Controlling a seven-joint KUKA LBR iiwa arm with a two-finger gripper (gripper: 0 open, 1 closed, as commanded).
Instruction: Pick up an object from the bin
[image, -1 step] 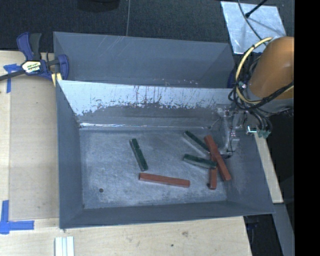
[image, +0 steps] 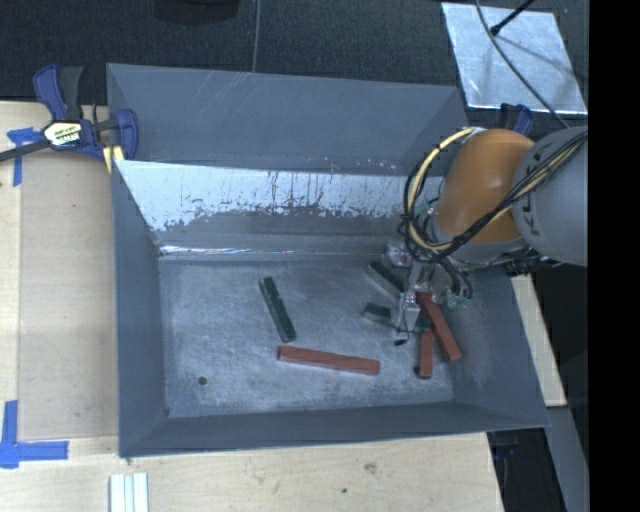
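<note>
Camera view: the gripper (image: 405, 328) is hanging low beside two red-brown sticks (image: 438, 335) at right, probably aligning for a grasp — how open, I cannot tell.

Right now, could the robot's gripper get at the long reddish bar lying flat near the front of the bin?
Probably yes. The reddish bar lies alone on the bin floor with nothing on it, and the gripper hangs just to its right, near two reddish sticks; nothing stands between them.

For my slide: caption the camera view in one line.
The gripper hangs at the bin's right side beside two reddish sticks; a green stick lies mid-floor.
</note>
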